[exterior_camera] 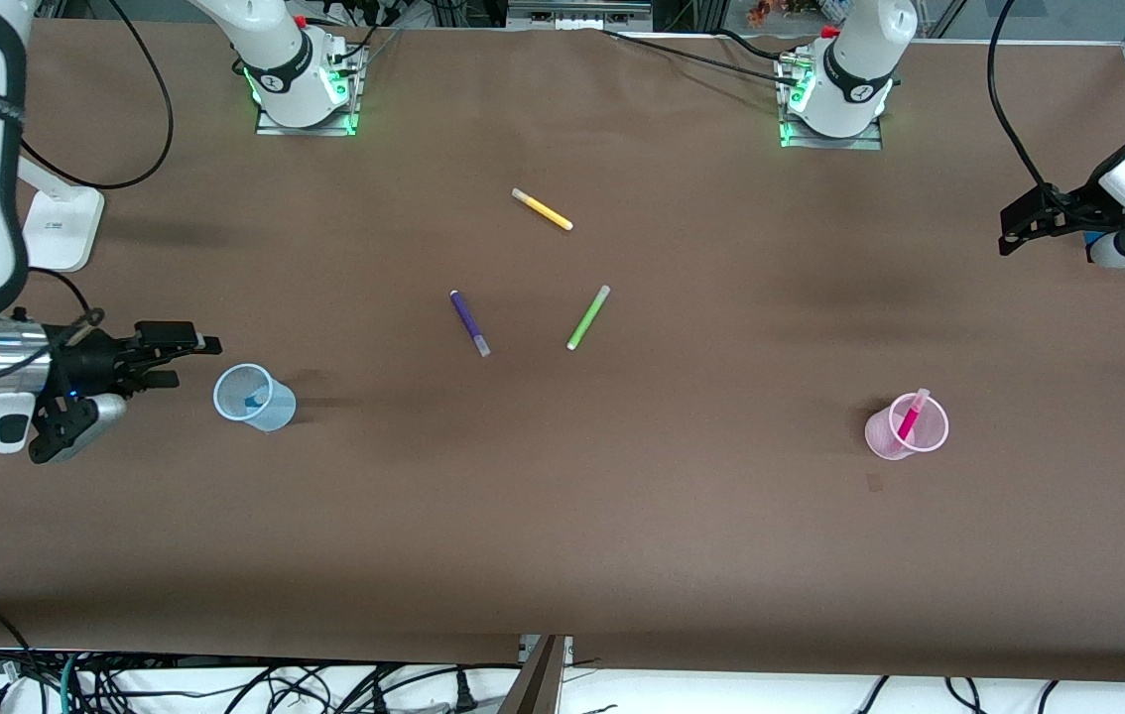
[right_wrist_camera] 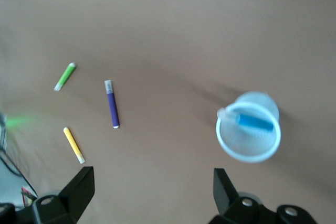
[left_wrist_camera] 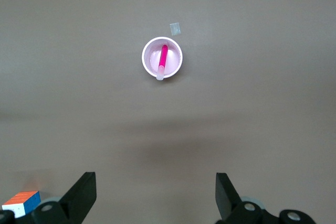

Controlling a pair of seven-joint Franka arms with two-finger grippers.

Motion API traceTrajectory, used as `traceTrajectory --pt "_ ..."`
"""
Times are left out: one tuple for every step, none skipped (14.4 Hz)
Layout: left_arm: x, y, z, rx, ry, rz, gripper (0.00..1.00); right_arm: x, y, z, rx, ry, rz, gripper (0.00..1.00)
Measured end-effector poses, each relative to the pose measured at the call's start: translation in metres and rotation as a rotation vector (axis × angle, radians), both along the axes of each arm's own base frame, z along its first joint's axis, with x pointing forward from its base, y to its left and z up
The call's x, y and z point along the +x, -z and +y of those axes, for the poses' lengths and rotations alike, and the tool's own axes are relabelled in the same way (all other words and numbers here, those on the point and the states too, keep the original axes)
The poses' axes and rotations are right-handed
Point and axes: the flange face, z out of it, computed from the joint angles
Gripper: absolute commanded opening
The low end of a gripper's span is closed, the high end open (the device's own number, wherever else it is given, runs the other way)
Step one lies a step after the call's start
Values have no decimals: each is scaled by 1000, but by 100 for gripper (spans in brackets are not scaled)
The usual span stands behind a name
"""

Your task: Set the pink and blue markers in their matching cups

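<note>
The pink marker stands tilted in the pale pink cup toward the left arm's end of the table; both show in the left wrist view, marker, cup. The blue marker lies inside the pale blue cup toward the right arm's end; the right wrist view shows marker and cup. My right gripper is open and empty beside the blue cup. My left gripper is open and empty, raised at the table's end, apart from the pink cup.
A purple pen, a lime green pen and a yellow pen lie loose mid-table. A small scrap lies near the pink cup. A coloured cube shows by the left gripper. Cables hang at the table's front edge.
</note>
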Motion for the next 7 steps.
traceTrajectory --pt "0 0 0 0 0 1 100 -3 -6 7 -60 42 27 100" --pt "0 0 0 0 0 3 100 -6 -12 16 -123 72 47 100" --pt "0 0 0 0 0 3 100 -12 -22 25 -199 99 59 100" --pt "0 0 0 0 0 3 100 -18 -32 36 -276 130 68 100" --pt "0 0 0 0 0 3 100 -27 -43 48 -337 172 73 100" --pt "0 0 0 0 0 4 100 -37 -54 56 -374 215 75 100" --pt "0 0 0 0 0 4 100 -47 -64 59 -394 248 77 100"
